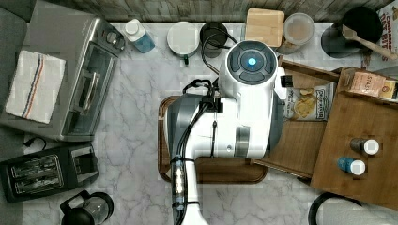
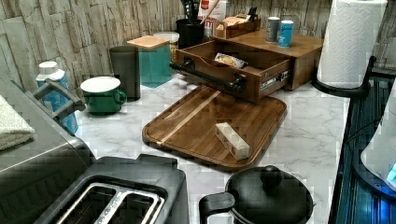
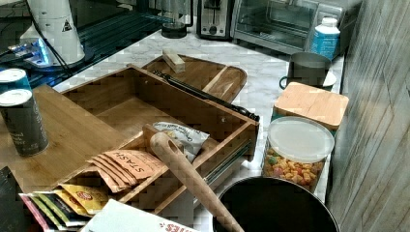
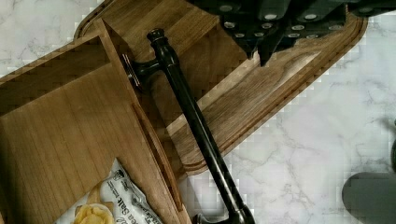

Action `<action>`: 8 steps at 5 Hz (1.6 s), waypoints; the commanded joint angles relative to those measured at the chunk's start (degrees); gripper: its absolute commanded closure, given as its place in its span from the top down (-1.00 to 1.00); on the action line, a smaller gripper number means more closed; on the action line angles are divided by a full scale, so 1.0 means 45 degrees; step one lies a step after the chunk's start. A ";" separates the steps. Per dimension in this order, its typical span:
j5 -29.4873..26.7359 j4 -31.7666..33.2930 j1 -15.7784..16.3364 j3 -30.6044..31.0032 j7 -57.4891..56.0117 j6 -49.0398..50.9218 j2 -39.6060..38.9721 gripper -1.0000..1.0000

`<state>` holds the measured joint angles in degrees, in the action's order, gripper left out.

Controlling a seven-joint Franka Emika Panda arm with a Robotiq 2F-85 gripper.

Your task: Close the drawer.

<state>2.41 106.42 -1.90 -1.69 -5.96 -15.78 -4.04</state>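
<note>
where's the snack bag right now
The snack bag lies inside the open drawer, near its right rim in the right view, beside the tea packets.

White arm [image 1: 244, 108] bent over counter; claw [image 4: 275, 28] pointing down, finger state unclear.

"STASH" stands on the orange tea packets [image 3: 126, 167].

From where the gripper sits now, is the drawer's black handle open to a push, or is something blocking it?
Probably yes. In the wrist view the gripper hovers over the cutting board, apart from the black handle of the drawer, with nothing between them. The wooden block lies farther off on the board.
</note>
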 commanded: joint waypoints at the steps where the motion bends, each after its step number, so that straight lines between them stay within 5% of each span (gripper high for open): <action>1: 0.0151 0.0135 -0.0053 -0.0038 -0.0001 -0.0002 0.0000 -1.00; 8: 0.2558 -0.0827 0.0461 0.0096 -0.4449 -0.4721 -0.3477 -1.00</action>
<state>12.02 108.05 -1.92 -1.61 -22.03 -35.28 -22.95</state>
